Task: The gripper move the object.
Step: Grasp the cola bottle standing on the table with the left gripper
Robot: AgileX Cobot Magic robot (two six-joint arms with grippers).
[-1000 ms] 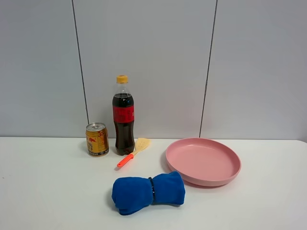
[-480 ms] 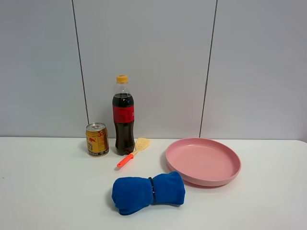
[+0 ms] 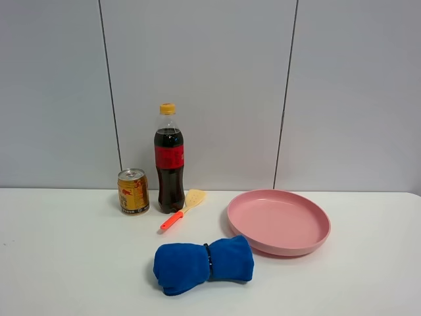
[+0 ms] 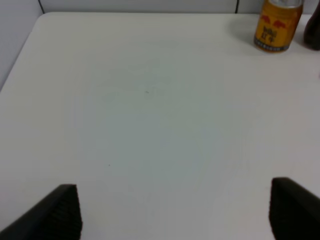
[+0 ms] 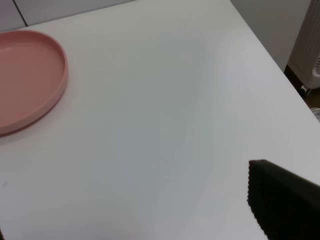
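The cola bottle (image 3: pixel 169 158), tall, with a red label and a yellow-orange cap, stands upright at the back of the white table, near the wall. Only its dark edge shows in the left wrist view (image 4: pixel 314 31). Neither gripper appears in the exterior high view. My left gripper (image 4: pixel 172 212) is open and empty over bare table, well short of the bottle, with its two black fingertips (image 4: pixel 60 212) wide apart. My right gripper (image 5: pixel 125 210) is open and empty over the table's right part; one black finger (image 5: pixel 282 200) shows.
A gold drink can (image 3: pixel 133 191) stands just left of the bottle. A yellow spatula with an orange handle (image 3: pixel 182 209) lies to the bottle's right. A pink plate (image 3: pixel 309 236) sits on the right. A rolled blue cloth (image 3: pixel 202 264) lies in front. The table's right edge (image 5: pixel 280 75) is near.
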